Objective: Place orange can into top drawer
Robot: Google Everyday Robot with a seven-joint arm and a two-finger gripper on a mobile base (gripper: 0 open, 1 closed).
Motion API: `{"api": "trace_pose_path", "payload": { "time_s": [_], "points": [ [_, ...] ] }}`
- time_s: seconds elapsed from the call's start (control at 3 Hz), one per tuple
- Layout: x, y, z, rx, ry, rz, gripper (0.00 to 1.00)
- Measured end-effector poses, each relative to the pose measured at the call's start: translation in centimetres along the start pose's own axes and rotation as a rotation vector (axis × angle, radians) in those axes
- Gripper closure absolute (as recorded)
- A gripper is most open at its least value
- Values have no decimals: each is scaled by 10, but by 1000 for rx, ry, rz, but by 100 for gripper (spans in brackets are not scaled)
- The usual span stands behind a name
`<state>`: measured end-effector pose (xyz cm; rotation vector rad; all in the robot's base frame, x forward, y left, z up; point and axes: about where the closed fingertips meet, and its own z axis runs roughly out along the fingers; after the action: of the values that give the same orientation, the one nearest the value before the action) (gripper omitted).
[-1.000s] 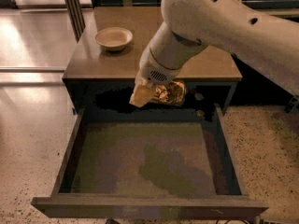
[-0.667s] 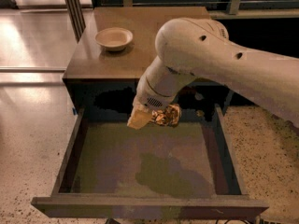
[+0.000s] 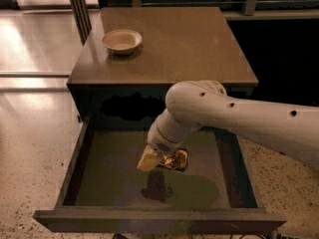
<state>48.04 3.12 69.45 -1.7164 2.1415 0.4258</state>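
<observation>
**Almost down: orange can (image 3: pixel 175 159) held low inside the top drawer (image 3: pixel 112 176)**

The step in hand looks like the lowering part of the placement. The white, rounded robot arm (image 3: pixel 239 118) reaches in from the right and bends down into the wide, shallow, dark grey-brown drawer, which stands pulled fully out of the cabinet. At its end, the gripper (image 3: pixel 162 159) sits over the middle of the flat greenish-grey floor. Its fingers are clamped on the small, shiny, orange-gold metal drink can. One cream fingertip (image 3: pixel 148 159) shows at the can's left end, and the can lies roughly on its side between the fingers.

A dark shadow falls on the floor just in front of the can. From that I judge the can to be hanging a little above the floor rather than resting on it, though contact cannot be ruled out.

The next move calls for a short, gentle descent until the can touches down. The fingers should then open, and the arm should lift straight up, clear of the low drawer sides. A can lying on its side may roll once freed, so a slow release would be wise.

The shallow cream bowl (image 3: pixel 122 40) stands well apart on the flat brown cabinet top (image 3: pixel 194 49).
</observation>
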Motion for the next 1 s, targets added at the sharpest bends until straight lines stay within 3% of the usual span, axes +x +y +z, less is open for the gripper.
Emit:
{"api": "trace_pose_path", "payload": {
  "time_s": [0.33, 0.67, 1.0],
  "points": [
    [0, 0, 0, 0, 0, 0, 100],
    [10, -4, 22, 3, 0, 39, 100],
    [18, -26, 55, 61, -16, 70, 100]
  ]
}}
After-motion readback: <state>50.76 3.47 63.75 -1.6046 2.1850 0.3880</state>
